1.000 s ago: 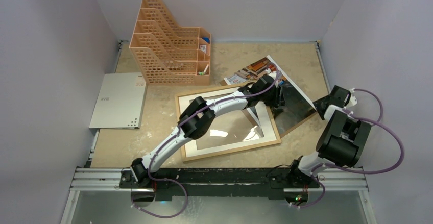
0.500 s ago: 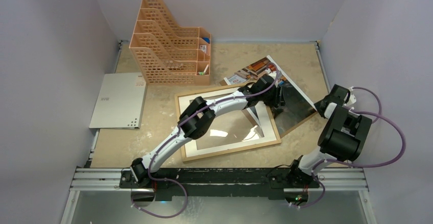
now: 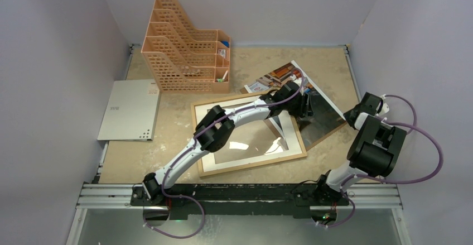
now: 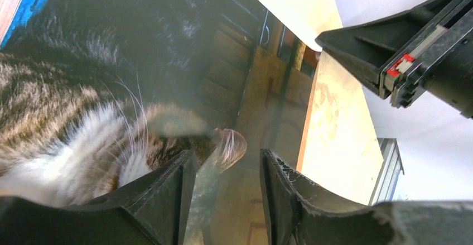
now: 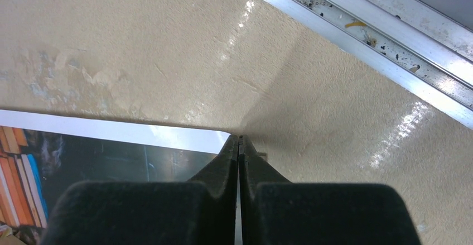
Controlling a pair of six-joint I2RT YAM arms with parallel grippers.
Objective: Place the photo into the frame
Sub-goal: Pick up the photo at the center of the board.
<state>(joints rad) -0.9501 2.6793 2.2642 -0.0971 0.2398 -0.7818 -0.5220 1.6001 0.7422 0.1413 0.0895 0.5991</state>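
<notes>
The photo (image 3: 276, 76), a cat among colourful books with a white border, lies tilted at the back right, its near part under the right side of the light-wood frame (image 3: 254, 165). My left gripper (image 3: 304, 106) reaches over the frame and sits low over the photo. In the left wrist view its jaws (image 4: 227, 161) are open above the cat's fur (image 4: 83, 116), nothing between them. My right gripper (image 3: 347, 115) is at the photo's right corner. The right wrist view shows its jaws (image 5: 239, 140) shut on the photo's white-bordered corner (image 5: 167, 136).
An orange lattice file organizer (image 3: 187, 47) stands at the back left. A grey perforated sheet (image 3: 130, 110) lies at the left edge. An aluminium rail (image 5: 379, 38) runs along the table's right side, close to the right gripper. Walls enclose three sides.
The right gripper's jaws have closed onto the photo's corner. The left gripper's jaws have opened slightly. Both arms have hardly moved.
</notes>
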